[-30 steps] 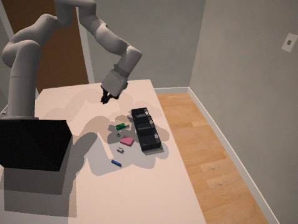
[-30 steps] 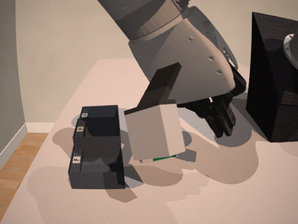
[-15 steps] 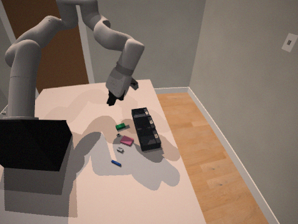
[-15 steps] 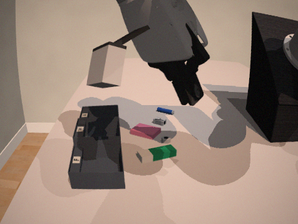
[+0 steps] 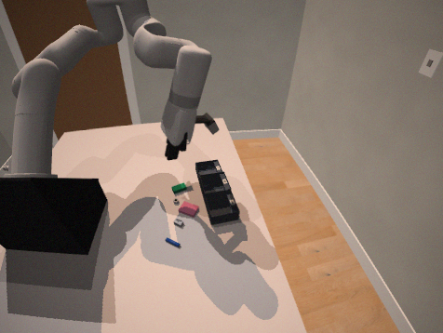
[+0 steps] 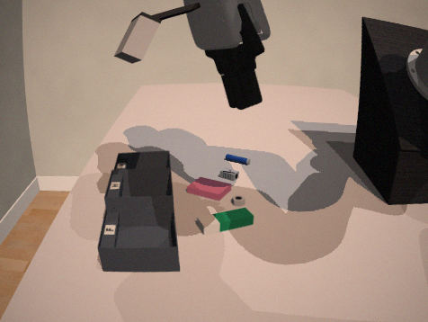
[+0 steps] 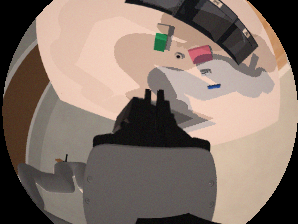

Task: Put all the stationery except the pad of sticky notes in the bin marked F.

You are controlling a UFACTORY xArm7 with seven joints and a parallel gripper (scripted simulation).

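"So, where's the gripper (image 5: 172, 155) (image 6: 245, 105) (image 7: 153, 98)?"

"Up in the air, over the far part of the table (image 5: 223, 321) (image 6: 315, 288) (image 7: 100, 70) as the top view has it, pointing down. Its fingers are nearly together, with just a thin slit between them and nothing in it."

"And the bins?"

"The row of three dark bins (image 5: 225, 217) (image 6: 140, 260) (image 7: 245, 42) stands on the table, near the right edge in the top view and nearer the far corner than the close one. There are pale labels on them, but I can't read the letters, so I can't say which one is F."

"What about the small stuff?"

"All five are on the table, outside the bins. The green block (image 5: 179, 188) (image 6: 236, 219) (image 7: 160, 42) lies nearest the far edge, its pale end toward the bins. Next comes the small ring (image 5: 175, 202) (image 6: 238, 203) (image 7: 176, 56), then the pink pad (image 5: 188, 208) (image 6: 209, 189) (image 7: 200, 54), just beside the row."

"Then the grey one?"

"Right, the little grey piece (image 5: 179, 222) (image 6: 229, 174) (image 7: 205, 71) sits near the pad, and the blue stick (image 5: 172, 242) (image 6: 237, 159) (image 7: 214, 86) lies on its side, farthest of the five from that far edge."
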